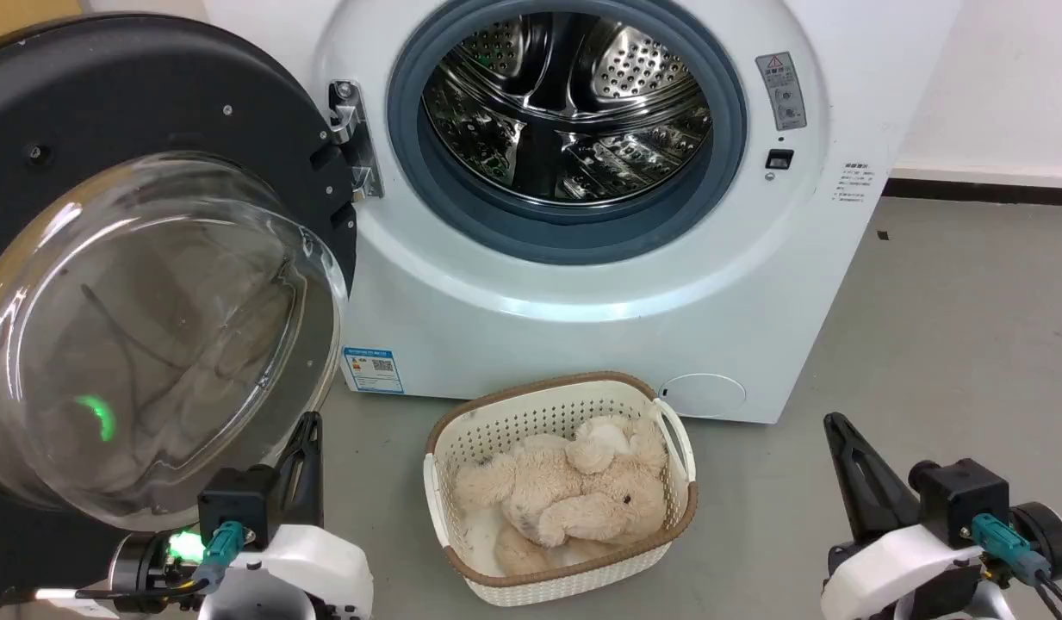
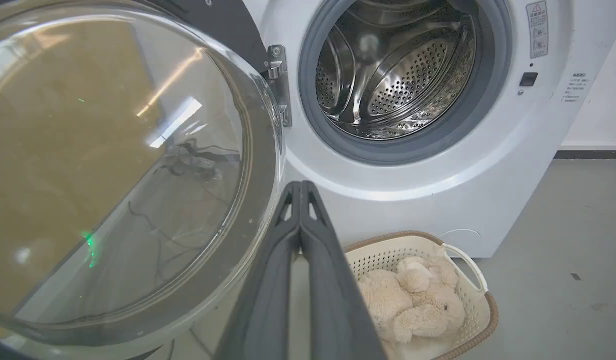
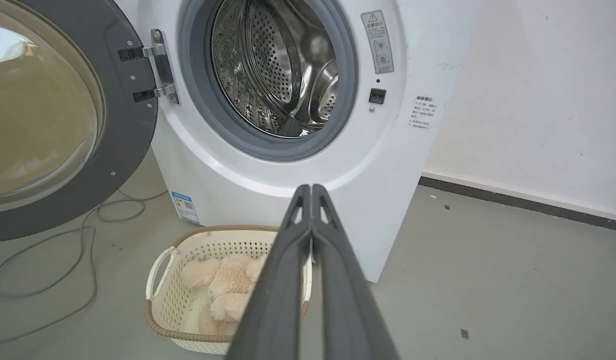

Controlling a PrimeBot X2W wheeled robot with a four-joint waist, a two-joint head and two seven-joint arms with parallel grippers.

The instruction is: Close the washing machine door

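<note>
The washing machine door point(image 1: 152, 258) stands swung wide open on the left, its black rim and domed glass bowl facing me, hung on a metal hinge point(image 1: 358, 138). The white washing machine point(image 1: 582, 293) shows its steel drum point(image 1: 565, 103) and grey rubber ring. My left gripper point(image 1: 307, 430) is shut, fingers pressed together, just below and beside the glass bowl's lower right edge; the left wrist view has the door point(image 2: 118, 175) close on the left of that gripper point(image 2: 300, 187). At the lower right my right gripper point(image 1: 836, 426) is shut and holds nothing, away from the machine; its tips point(image 3: 311, 190) point at the machine's front.
A cream laundry basket point(image 1: 462, 430) with a plush toy point(image 1: 574, 491) sits on the grey floor just before the machine. A cable point(image 3: 63, 250) lies on the floor under the door. A white wall point(image 3: 527, 100) and dark skirting stand to the right.
</note>
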